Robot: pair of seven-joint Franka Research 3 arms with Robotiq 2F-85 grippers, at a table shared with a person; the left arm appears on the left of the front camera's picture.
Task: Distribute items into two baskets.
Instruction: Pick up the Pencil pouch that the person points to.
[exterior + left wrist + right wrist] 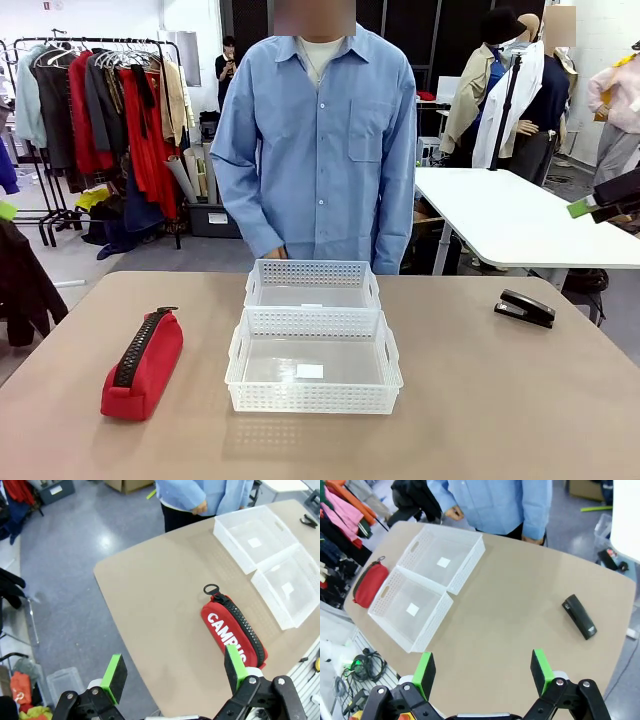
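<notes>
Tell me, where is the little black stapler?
In the front view the stapler lies on the right side of the table, apart from the near basket and the far basket in the middle; the red pouch is on the left.

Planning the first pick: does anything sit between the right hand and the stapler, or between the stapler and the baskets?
Nothing visible. The open right hand hangs above the table, whose bare surface alone separates the stapler from the two baskets.
</notes>
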